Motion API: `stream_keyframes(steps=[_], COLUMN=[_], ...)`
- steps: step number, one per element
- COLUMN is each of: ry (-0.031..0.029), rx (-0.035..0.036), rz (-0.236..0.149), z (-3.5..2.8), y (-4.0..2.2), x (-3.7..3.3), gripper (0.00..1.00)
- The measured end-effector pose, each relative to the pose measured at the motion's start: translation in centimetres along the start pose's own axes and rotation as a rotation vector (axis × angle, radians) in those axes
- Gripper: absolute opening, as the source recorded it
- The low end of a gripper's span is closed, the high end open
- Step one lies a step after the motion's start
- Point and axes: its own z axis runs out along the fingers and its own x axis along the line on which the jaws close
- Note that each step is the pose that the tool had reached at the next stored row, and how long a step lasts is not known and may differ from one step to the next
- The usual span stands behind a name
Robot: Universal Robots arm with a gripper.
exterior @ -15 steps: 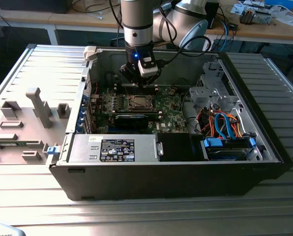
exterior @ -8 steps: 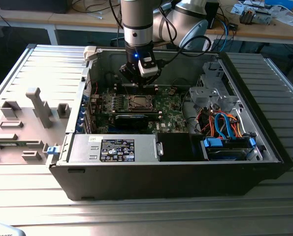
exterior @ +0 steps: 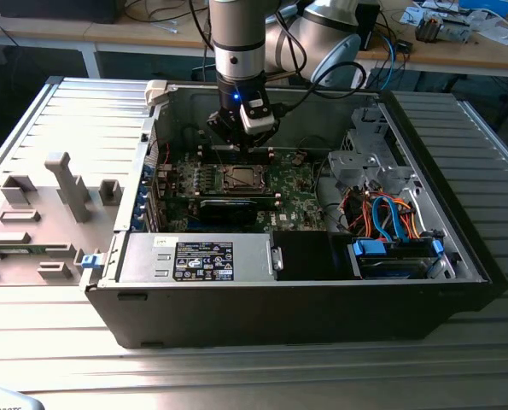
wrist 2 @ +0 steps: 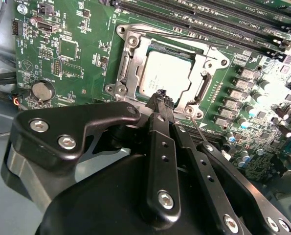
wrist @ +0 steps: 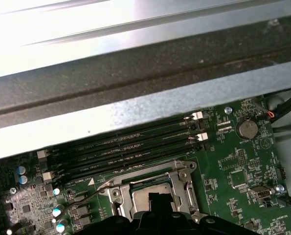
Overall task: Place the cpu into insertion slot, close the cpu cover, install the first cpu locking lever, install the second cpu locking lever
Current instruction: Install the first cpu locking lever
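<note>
Arm (exterior: pixel 237 43): we see it hanging vertical, wrist down.
Gripper (wrist 2: pixel 161 98): we see its fingers (wrist 2: pixel 157 100) pressed together, tips empty.

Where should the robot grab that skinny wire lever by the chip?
Probably the lever's free end, from above. It is a thin wire rod sticking out past the cover's corner, over the board, with room on both sides there. Nearer the cover it hugs the metal.

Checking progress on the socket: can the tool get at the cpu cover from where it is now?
Probably yes. The tool hangs just above the cpu cover, which lies closed around the cpu, and nothing sits between them in the second wrist view.
</note>
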Motion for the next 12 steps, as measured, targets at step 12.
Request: stream_keyframes(steps=[12], ry=[0.0000], rx=[-0.0009], rz=[-0.011], z=[0.00], y=[0.00], x=[0.00], gripper=[0.11])
